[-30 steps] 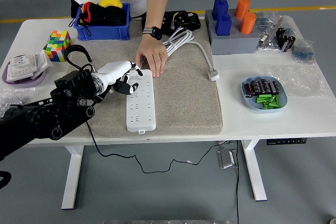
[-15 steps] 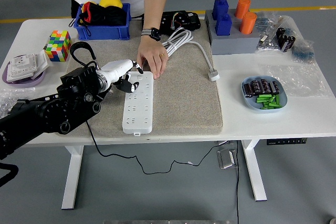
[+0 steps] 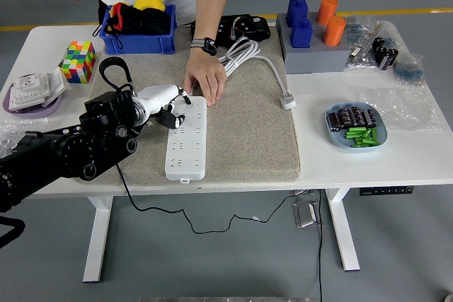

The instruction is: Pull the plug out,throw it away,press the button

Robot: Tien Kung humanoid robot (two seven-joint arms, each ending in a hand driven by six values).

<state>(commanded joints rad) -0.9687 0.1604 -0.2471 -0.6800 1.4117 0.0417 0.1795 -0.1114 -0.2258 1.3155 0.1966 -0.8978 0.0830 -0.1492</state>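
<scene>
Button-press step judged in hand: left hand (image 3: pixel 167 101), fingers curled and grasping nothing, rests at the power strip's (image 3: pixel 186 139) far end (person's hand (image 3: pixel 204 80) steadying just beyond), needing downward fingertip pressure.

A workshop: grey floor with yellow line (image 3: pixel 396 12), cluttered table (image 3: pixel 425 153).

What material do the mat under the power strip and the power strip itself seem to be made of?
The beige rectangular mat looks like felt or low-pile carpet: matte, slightly grainy, no shine. The long white power strip looks like hard moulded plastic: smooth, even white, crisp edges and socket holes. Neither can be confirmed from the look alone.
</scene>
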